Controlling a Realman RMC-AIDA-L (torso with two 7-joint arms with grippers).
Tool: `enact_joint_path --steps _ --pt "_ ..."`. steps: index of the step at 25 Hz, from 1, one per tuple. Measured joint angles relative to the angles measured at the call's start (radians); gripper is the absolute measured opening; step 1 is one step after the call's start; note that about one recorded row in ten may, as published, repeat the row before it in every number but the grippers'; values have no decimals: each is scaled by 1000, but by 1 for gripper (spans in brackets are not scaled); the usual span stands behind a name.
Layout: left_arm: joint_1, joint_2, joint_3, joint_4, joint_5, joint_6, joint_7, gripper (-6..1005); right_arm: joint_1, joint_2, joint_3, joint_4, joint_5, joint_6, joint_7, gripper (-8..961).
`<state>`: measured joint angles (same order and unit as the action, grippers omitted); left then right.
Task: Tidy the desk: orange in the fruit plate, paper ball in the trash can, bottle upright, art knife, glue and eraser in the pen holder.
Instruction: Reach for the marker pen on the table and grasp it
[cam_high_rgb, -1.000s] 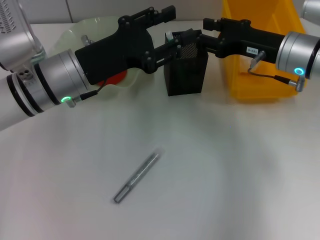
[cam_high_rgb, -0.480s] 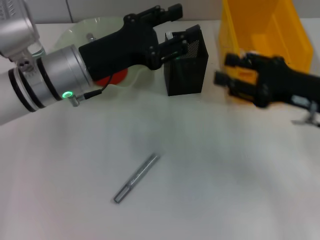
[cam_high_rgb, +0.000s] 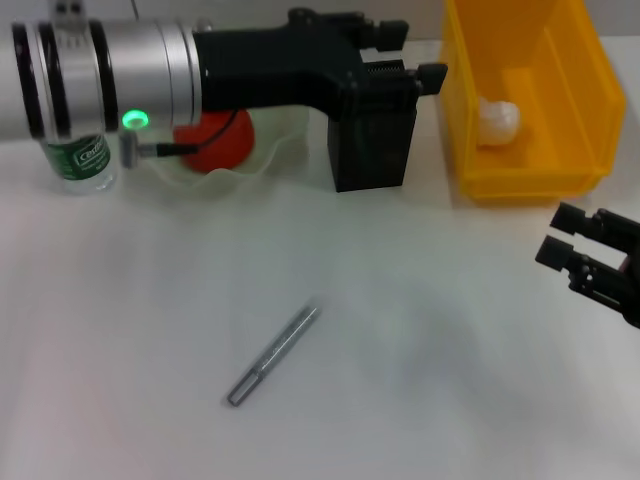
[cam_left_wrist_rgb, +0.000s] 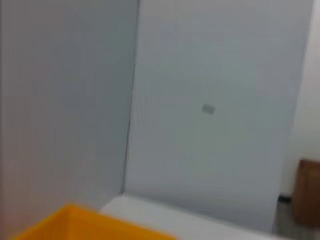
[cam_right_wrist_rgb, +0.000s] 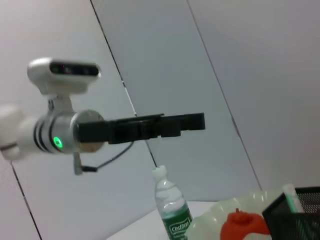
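Glue (cam_high_rgb: 272, 355), the thin grey stick, is the one task item lying loose on the desk (cam_high_rgb: 120, 400), slantwise in the open near the front, well apart from the pen holder (cam_high_rgb: 372, 140) it belongs in. The orange (cam_high_rgb: 212, 142) sits in the fruit plate (cam_high_rgb: 262, 170), the paper ball (cam_high_rgb: 497, 121) is in the trash can (cam_high_rgb: 520, 180), and the bottle (cam_high_rgb: 80, 162) stands upright at the far left. The likeliest trouble, as I judge it, is the stick rolling or skidding out of a pinch, since it is slim, round and flat on a smooth top; a grasp away from its middle could also tip it and make it catch on the holder's rim. The left gripper (cam_high_rgb: 405, 62) reaches across level, above the holder's mouth, its arm passing over the plate; its fingers are parted. The right gripper (cam_high_rgb: 562, 240) is held level at the right edge, apart from everything, its two fingers parted and holding nothing.
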<state>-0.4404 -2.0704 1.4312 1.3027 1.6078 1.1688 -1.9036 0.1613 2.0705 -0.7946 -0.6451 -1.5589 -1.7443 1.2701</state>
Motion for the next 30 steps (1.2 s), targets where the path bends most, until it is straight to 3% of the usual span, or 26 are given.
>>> enact_joint_path --steps 5,12,19,30 --pt "-25 1 7 235 394 62 -449 619 7 0 9 75 -7 -3 -59 573" --pt "-127 -4 63 343 705 306 -775 619 12 5 3 111 -8 -3 -88 573" --pt "-167 -8 123 412 866 418 -898 618 26 0 3 152 -8 -1 -120 573" --pt "-206 -10 180 288 905 460 -926 618 51 4 3 152 -94 2 -237 572"
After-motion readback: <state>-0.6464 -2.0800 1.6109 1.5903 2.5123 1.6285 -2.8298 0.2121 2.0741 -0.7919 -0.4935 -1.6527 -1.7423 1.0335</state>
